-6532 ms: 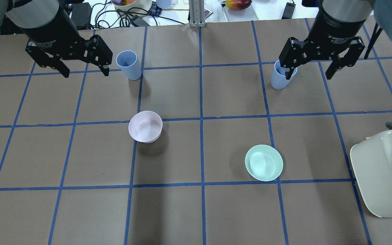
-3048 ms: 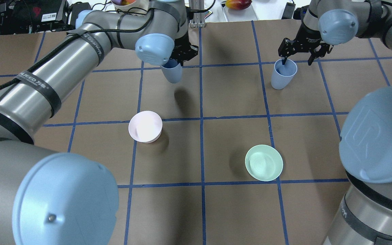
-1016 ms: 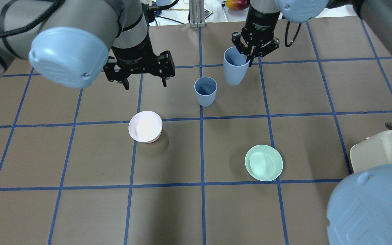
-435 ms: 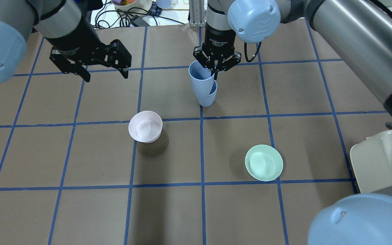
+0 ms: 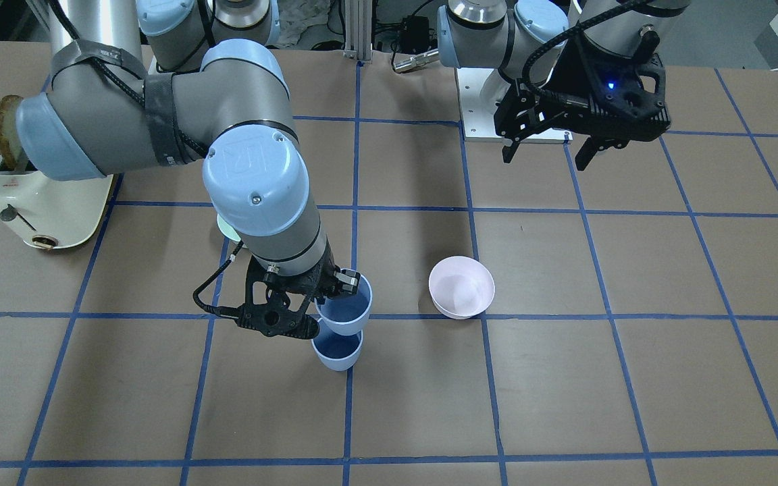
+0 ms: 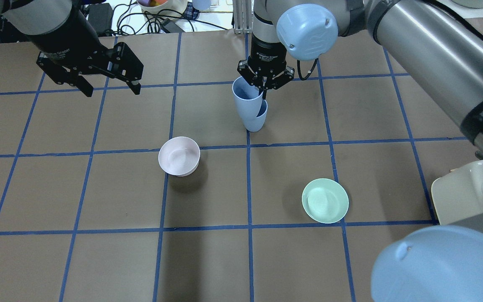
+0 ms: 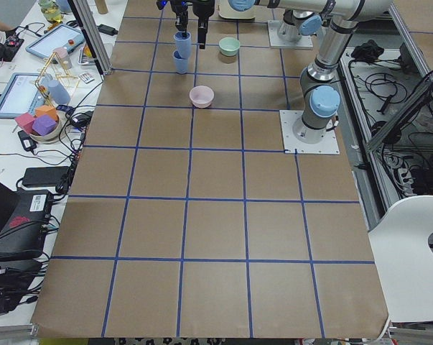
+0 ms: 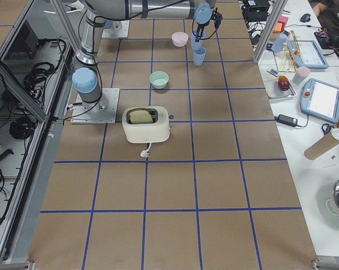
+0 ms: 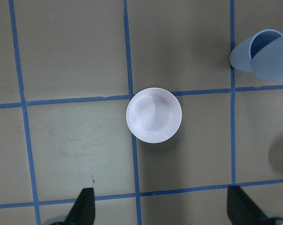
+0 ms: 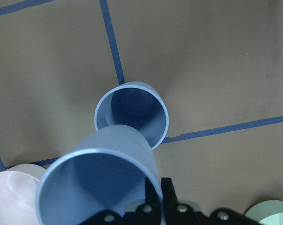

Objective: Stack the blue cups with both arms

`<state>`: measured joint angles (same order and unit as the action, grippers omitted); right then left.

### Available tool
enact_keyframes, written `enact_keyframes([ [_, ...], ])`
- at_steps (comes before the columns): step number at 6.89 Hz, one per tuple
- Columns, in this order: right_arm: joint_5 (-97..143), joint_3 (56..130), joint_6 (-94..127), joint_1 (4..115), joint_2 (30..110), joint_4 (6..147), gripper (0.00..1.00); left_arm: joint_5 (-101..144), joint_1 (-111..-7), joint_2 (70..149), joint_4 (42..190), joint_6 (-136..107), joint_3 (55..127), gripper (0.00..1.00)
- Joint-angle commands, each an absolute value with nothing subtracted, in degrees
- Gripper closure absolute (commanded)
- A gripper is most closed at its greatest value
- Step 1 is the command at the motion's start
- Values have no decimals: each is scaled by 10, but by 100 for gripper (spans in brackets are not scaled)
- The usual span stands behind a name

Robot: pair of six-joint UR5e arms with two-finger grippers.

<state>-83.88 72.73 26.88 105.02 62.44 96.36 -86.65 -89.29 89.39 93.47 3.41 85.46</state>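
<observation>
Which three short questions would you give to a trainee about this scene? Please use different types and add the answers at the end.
1. True or false: the left gripper is open and holds nothing.
2. Choose one: the upper blue cup is gripped at its rim by A. the left gripper, B. the right gripper, C. neither.
3. Fill in: the left wrist view is centred on the ____.

Key: 1 true; 2 B; 3 pink bowl.
</observation>
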Motion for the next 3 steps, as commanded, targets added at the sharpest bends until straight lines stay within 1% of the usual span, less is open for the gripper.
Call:
enact_keyframes([
  [1, -839, 729, 279, 1049, 620, 969, 100, -870, -893, 894, 935, 35, 853, 0],
  [3, -842, 729, 279, 1048, 620, 969, 100, -870, -893, 894, 935, 35, 854, 0],
])
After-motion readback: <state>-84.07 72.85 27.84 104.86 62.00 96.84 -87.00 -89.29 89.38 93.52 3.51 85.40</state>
